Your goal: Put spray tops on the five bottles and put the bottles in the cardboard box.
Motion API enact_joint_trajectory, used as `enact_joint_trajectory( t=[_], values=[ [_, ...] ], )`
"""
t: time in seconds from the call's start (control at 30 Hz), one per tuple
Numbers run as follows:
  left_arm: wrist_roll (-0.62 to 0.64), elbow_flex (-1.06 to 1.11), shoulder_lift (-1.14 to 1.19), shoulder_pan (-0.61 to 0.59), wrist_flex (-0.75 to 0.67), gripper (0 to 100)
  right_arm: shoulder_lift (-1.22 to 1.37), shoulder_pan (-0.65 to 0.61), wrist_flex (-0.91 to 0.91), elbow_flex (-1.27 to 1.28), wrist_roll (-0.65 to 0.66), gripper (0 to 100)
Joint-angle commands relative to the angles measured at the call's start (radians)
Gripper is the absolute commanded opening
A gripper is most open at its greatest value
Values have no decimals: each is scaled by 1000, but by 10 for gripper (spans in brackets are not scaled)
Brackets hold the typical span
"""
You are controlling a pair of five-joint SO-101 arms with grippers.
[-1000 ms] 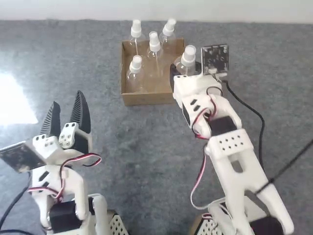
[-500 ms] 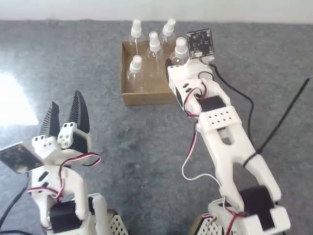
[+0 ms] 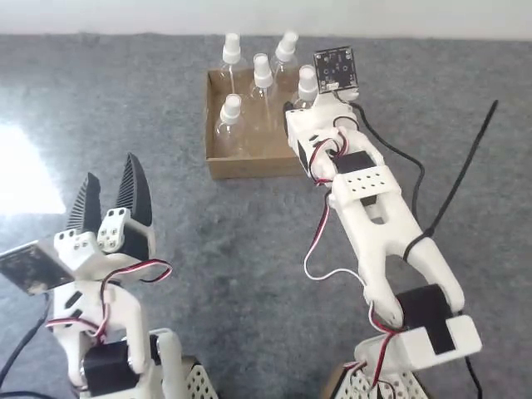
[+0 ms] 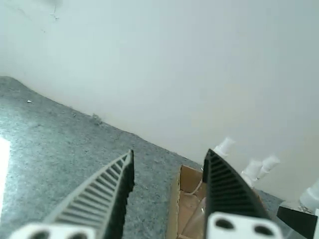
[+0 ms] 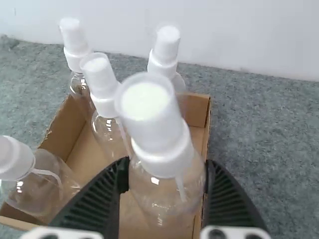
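Five clear plastic bottles (image 3: 231, 125) wear white spray tops. The fifth bottle (image 5: 159, 149) is clamped in the right gripper (image 5: 164, 179) above the brown cardboard box (image 3: 249, 166), at its right side. The left gripper (image 4: 169, 157) is partly open above the counter (image 3: 249, 241). Next, I judge: lower it beside the others, then release.

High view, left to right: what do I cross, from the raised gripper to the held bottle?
Left gripper → cardboard box left wall → centre bottle → back-right bottle → held bottle in the right gripper. The two left bottles line up, so omitted.

High cam overhead; wrist cams fwd, sharing box (image 3: 249, 167)
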Motion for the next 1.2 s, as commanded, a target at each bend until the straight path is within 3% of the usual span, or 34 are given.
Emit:
enact_joint_trajectory(
  t=[0.0, 1.17],
  values=[
    [8, -13, -3, -8, -31, 209, 15, 22, -47, -74, 14, 95],
    [6, -13, -3, -8, -32, 209, 111, 16, -93, -72, 14, 108]
  ],
)
